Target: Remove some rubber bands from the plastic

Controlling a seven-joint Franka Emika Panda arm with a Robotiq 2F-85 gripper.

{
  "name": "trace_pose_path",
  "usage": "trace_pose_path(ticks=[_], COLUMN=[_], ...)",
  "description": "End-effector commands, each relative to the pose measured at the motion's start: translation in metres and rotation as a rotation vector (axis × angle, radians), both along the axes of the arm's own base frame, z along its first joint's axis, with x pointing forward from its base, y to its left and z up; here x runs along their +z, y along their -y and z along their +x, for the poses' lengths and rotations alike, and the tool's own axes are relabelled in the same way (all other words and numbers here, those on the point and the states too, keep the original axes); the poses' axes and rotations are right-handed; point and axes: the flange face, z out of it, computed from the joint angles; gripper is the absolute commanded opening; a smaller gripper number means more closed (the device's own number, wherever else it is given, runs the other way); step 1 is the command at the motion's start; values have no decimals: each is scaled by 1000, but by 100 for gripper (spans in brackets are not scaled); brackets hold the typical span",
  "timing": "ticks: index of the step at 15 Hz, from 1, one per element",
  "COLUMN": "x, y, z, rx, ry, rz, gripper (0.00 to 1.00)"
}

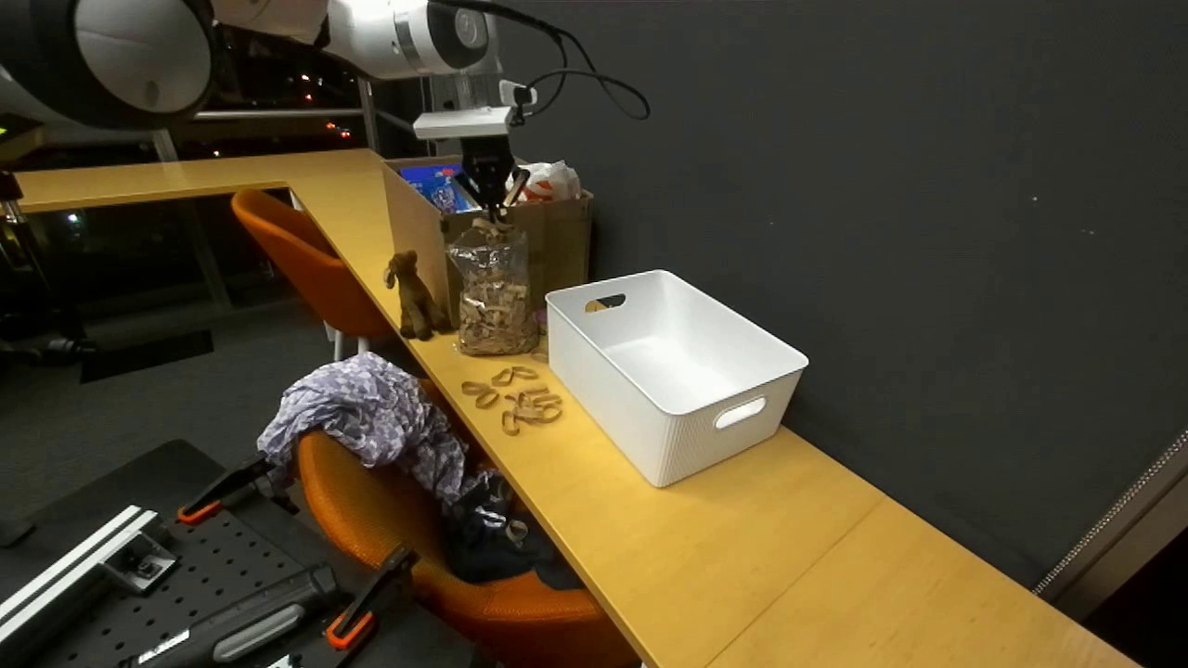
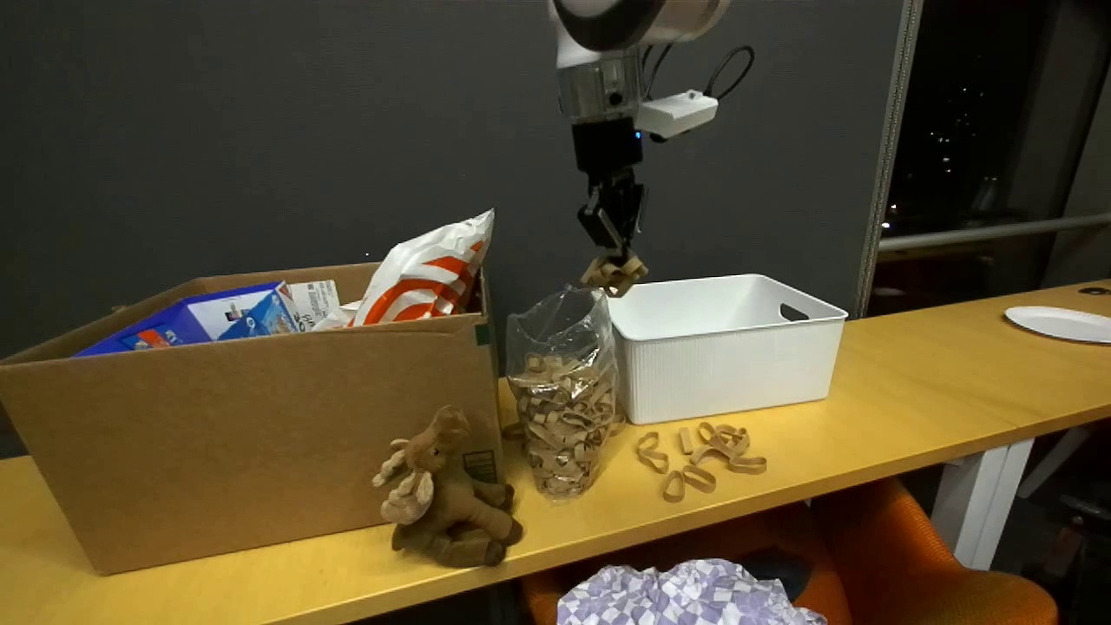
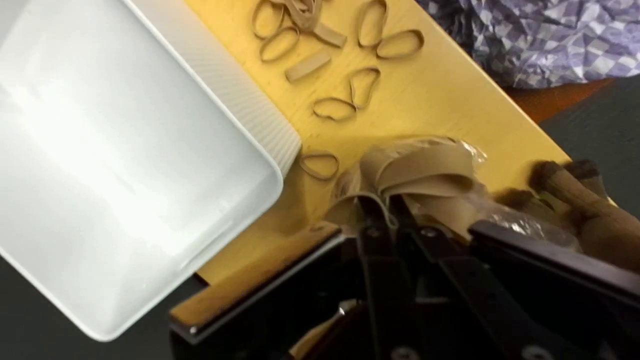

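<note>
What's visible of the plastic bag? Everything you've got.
The plastic bag looks clear, crinkled and glossy, standing upright on the yellowish table with its mouth open at the top. Tan rubber bands fill the lower part, showing through the wall; the upper part is loose and see-through. It stands beside the cardboard box. Other bands, held in the claw, are near its top edge; whether they touch it is unclear.

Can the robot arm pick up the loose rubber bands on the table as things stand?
Probably not just yet: the pincer grips a clump of bands. Otherwise the way looks free, as nothing covers the loose bands beside the white bin.
</note>
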Motion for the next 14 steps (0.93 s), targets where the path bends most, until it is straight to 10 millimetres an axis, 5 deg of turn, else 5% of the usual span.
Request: trace_pose_path(ticks=[1,7,12,13,14], x=[-36,-133,-205,-213,-221], y=[11,42,81,86,92], z=[-24,-51,-99,-107,-114], rx=[-45,-21,-3,-1,1], ry=[-37,16,59,63,69], rz=[-78,-132,-101,-100,-100], gripper=[2,2,2,32,34])
